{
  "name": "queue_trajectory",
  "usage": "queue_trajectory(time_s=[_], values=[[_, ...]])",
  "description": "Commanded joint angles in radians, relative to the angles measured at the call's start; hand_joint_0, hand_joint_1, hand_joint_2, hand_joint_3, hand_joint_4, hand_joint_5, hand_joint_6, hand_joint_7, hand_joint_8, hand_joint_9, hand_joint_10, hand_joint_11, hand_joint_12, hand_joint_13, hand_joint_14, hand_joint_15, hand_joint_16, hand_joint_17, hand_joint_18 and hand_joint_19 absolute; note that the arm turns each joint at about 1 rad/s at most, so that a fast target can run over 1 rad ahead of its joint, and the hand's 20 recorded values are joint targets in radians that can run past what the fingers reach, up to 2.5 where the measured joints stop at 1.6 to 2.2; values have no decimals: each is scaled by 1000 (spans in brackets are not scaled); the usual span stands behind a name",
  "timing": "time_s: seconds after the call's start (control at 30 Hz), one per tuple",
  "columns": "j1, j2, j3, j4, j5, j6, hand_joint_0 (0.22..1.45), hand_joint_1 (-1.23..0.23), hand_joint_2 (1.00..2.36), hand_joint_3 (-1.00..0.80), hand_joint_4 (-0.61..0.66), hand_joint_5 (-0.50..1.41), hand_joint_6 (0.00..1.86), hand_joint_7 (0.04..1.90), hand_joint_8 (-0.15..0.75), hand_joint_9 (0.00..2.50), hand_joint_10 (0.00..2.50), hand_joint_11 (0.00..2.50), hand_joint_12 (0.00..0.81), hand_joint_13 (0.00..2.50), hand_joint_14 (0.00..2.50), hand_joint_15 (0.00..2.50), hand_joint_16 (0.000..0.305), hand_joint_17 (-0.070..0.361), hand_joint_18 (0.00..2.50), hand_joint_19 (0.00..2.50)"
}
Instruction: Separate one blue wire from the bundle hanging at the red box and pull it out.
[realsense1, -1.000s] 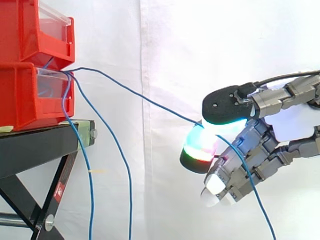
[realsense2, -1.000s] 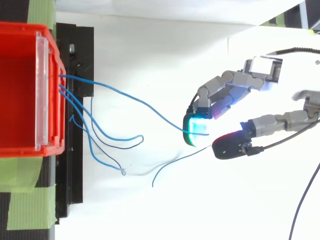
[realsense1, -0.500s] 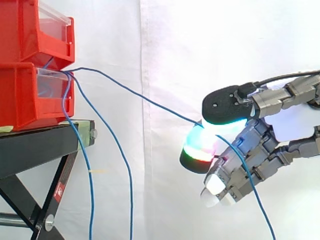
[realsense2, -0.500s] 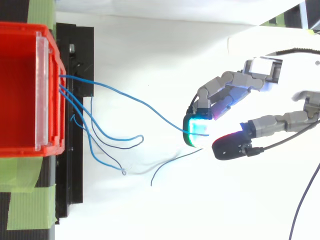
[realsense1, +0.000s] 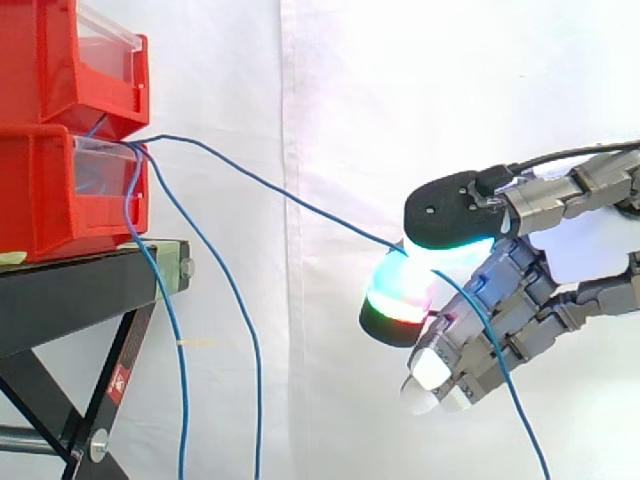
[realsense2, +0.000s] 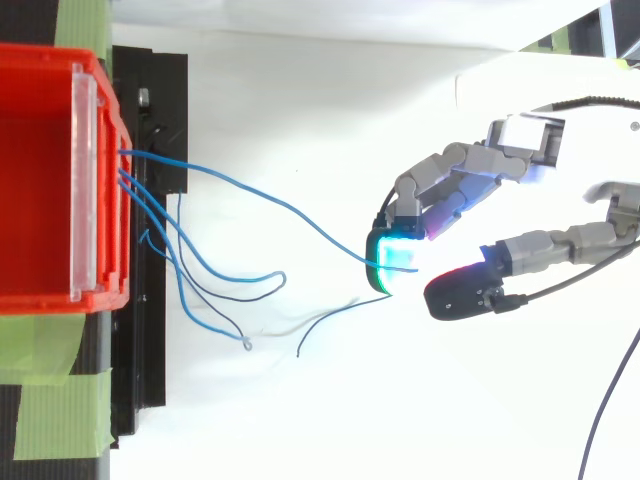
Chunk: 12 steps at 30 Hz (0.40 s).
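- A white curtain (realsense1: 350, 120) hangs behind everything in the side view.
- A black stand (realsense1: 80, 290) at the left carries two stacked bins, the upper red bin (realsense1: 50, 60) sitting on the lower red bin (realsense1: 50, 195).
- The hand (realsense1: 520, 300) reaches in from the right and sits well apart from the bins, at about the height of the stand's top. Its thumb pad lies above a fingertip pad glowing green and red, and the two are closed together, pinching one strand. The remaining fingers curl below.
- The blue wire (realsense1: 270, 185) leaves the front of the lower bin and slopes down across the gap to the pinch. Its free tail drops away beyond the hand. From above, the same wire (realsense2: 270, 200) curves from the bin to the green pad.
- The other blue wires (realsense1: 180, 380) hang loose from that same bin front, down past the stand's edge.
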Motion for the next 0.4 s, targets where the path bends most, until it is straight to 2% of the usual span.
queue_trajectory(time_s=[0.0, 0.37], values=[[0, 0, 0, 0, 1, -1, 445, -672, 1650, -111, -192, -72, 858, 1090, 378, 857, 9, 358, 509, 525, 8, 351, 74, 166, 460, 140], [0, 0, 0, 0, 1, 1, 447, -669, 1644, -109, -191, -73, 860, 1084, 378, 854, 11, 363, 508, 525, 9, 353, 74, 166, 461, 147]])
